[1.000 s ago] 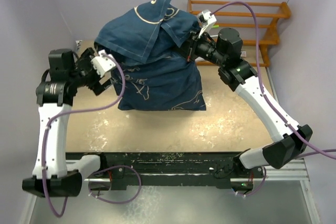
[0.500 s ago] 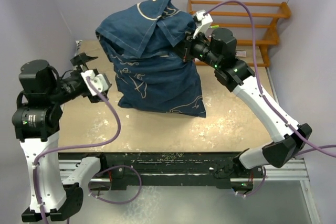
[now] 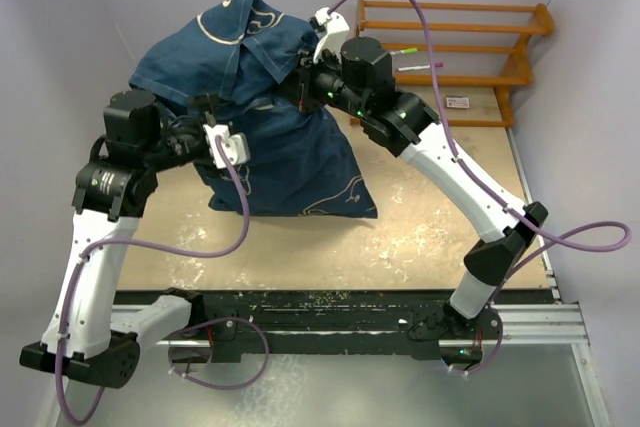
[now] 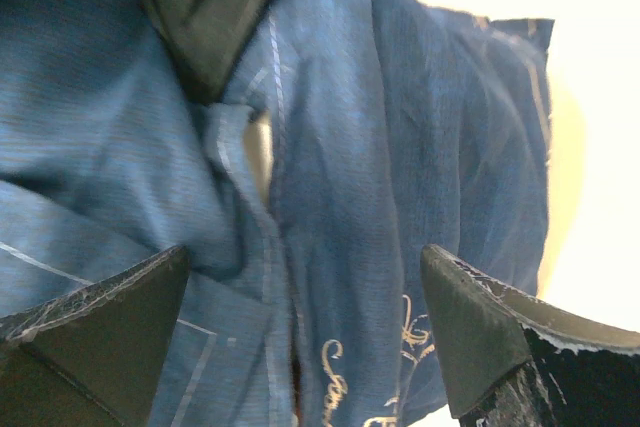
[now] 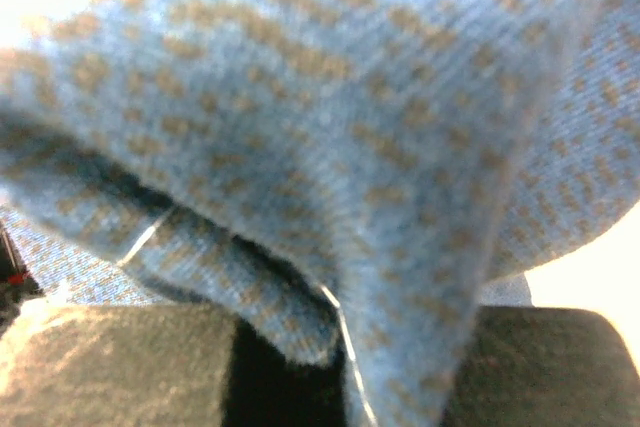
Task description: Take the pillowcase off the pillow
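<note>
The dark navy-blue fabric pillowcase (image 3: pixel 262 117) with thin white line drawings stands as a tall, bulging sack on the far left part of the tan worktop (image 3: pixel 400 237). Its lower end rests on the surface, with white handwriting-style marks near the bottom hem. Its upper end is lifted and flops over in loose, wrinkled flaps toward the far left corner, a curved white line showing on top. The pillow inside is fully hidden from above.

My right claw (image 3: pixel 305 82) is pressed into the upper right side of the sack. In its wrist view, blue weave (image 5: pixel 330 127) fills nearly everything and a fold with a pale stitched edge hangs down between my dark fingers (image 5: pixel 110 362), so it is clamped on the cloth.

My left claw (image 4: pixel 300 337) sits at the sack's left side, about mid-height, its fingers spread wide with nothing between them. Just ahead of it the cloth hangs in vertical folds, and a narrow slit between two hemmed edges shows a pale cream strip (image 4: pixel 260 152).

An orange wooden rack (image 3: pixel 470 37) stands at the far right.
</note>
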Robot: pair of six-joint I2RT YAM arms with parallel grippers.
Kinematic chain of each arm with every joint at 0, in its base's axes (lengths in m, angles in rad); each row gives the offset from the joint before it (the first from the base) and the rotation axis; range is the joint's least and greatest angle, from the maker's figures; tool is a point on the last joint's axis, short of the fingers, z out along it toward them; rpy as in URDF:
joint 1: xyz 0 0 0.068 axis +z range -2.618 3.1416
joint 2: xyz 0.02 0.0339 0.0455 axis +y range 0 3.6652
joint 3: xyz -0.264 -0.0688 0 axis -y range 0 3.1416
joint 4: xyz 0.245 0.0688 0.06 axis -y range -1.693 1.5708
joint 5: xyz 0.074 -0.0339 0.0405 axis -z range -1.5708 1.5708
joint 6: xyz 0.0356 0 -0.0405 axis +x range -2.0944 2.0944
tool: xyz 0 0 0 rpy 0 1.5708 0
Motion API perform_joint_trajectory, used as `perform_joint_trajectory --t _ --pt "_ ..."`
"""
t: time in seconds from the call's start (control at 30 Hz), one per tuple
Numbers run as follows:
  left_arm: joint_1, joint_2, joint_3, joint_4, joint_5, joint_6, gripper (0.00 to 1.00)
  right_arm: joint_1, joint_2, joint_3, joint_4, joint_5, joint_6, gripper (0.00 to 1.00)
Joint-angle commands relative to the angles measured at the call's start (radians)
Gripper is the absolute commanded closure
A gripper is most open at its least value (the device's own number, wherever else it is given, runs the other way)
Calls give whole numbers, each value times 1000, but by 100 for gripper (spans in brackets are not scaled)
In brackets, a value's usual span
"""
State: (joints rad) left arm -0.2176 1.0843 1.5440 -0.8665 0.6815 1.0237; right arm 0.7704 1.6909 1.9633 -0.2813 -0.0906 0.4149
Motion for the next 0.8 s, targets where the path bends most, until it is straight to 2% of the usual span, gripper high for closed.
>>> perform_joint_trajectory --t 0.0,0.17,0.53,0.6,0.77 --pt "-6 -128 -144 297 -108 105 1 29 -6 128 51 41 94 100" --pt "-6 -185 -256 511 -176 154 4 84 51 214 -4 30 63 100" --pt "-6 -167 -321 617 -294 206 16 121 26 173 20 -13 36 100" --pt "-6 -162 -340 684 -338 204 20 124 14 157 25 -37 25 100" --pt "-6 -143 -300 814 -410 123 43 124 -28 79 54 -93 9 100"
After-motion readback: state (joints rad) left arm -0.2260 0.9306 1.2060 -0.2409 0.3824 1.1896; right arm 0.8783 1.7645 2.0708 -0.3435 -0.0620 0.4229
